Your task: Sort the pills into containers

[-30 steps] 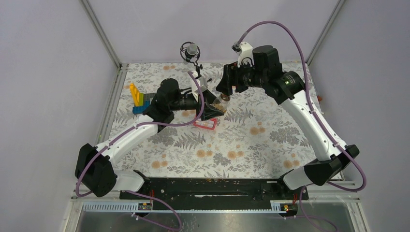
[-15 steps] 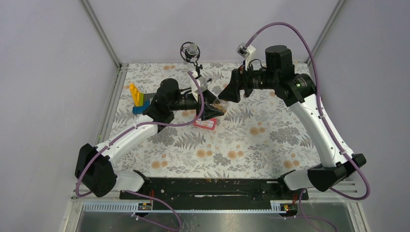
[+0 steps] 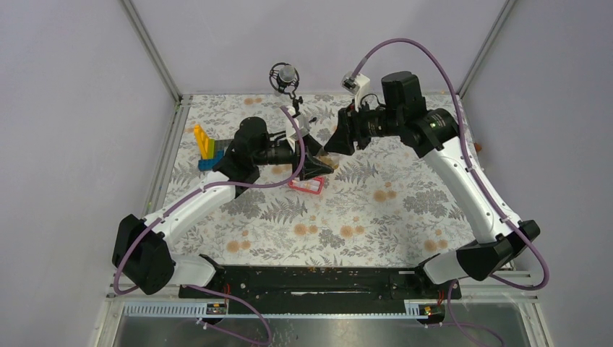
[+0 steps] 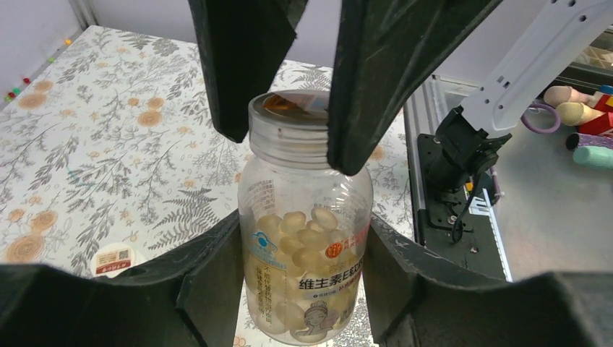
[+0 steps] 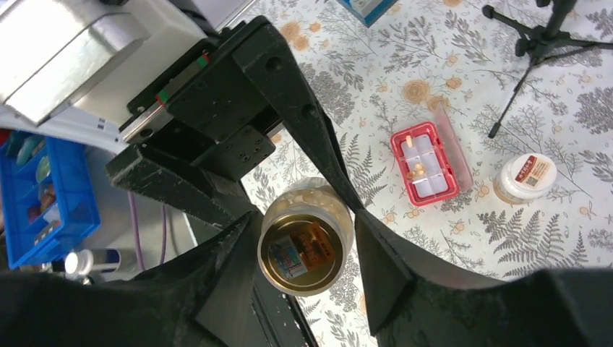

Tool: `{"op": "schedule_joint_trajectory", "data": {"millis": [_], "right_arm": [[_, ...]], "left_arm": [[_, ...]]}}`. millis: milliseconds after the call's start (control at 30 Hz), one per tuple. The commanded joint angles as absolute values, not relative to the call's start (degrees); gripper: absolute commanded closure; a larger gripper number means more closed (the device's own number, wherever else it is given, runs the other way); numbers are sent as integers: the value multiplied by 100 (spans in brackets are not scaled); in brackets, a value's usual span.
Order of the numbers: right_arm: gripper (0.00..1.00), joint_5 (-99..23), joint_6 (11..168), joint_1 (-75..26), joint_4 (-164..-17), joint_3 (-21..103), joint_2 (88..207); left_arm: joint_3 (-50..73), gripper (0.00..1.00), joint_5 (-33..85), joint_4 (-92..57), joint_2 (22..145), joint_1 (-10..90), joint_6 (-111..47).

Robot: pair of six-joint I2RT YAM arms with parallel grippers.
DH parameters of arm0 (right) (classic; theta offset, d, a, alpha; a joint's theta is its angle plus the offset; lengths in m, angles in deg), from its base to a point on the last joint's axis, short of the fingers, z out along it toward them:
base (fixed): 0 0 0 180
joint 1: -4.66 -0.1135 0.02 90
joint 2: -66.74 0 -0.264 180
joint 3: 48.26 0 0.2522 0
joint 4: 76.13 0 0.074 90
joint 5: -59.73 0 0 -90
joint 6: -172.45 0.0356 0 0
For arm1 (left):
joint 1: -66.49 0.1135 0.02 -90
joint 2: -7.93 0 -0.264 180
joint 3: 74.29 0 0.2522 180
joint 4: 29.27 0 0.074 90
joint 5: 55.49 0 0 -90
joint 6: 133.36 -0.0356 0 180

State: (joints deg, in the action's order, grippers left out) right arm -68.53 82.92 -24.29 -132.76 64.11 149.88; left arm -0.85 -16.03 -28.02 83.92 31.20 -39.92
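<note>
Bottle (image 4: 307, 249), clear, marked 维生素E, pale pills (image 4: 300, 228) inside; left end effector (image 4: 305, 253) pinching body; right end effector (image 5: 303, 249) part open around top.

Glossy clear plastic bottle (image 4: 307, 238), matt printed cloth (image 4: 108, 144), shiny pink plastic box (image 5: 441, 177)

My left wrist camera sits hard up against the clear bottle (image 4: 303, 238), level with its side. It looks across the cloth (image 4: 108, 144), with an arm base (image 4: 463, 163) behind and to the right of the bottle. My right wrist camera hangs just above the same bottle, staring straight down on its cap. The overhead camera is far off, above and behind both arms, and takes in the whole cloth. It shares the pink box (image 5: 425, 163) beside the bottle with the right wrist view.
</note>
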Motion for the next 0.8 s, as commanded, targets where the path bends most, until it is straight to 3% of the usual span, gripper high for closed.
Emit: {"op": "schedule_joint_trajectory", "data": {"millis": [0, 67, 167, 300, 400, 567, 767], "right_arm": [[45, -5371, 8988, -2529, -12807, 6505, 15155], [42, -5033, 9365, -2530, -12600, 6483, 15165], [28, -4899, 9683, -2527, -12556, 6544, 15156], [15, -5821, 9449, -2489, -12556, 6552, 15024], [12, -6729, 8929, -2382, -12664, 6401, 14840], [16, -7572, 7419, -2346, -13804, 6561, 14763], [29, -7279, 6732, -2347, -14489, 7058, 15046]], "left_arm": [[148, 100, -1821, -3246, 8238, 3099, -4042], [144, 100, -1812, -3259, 8230, 3098, -4029], [131, 100, -1775, -3249, 8238, 3098, -4044], [109, 100, -1723, -3173, 8235, 3098, -4095], [87, 100, -1691, -3146, 8243, 3098, -4117], [99, 100, -1721, -3128, 8237, 3101, -4123], [137, 100, -1866, -3075, 8238, 3100, -4125]]}}
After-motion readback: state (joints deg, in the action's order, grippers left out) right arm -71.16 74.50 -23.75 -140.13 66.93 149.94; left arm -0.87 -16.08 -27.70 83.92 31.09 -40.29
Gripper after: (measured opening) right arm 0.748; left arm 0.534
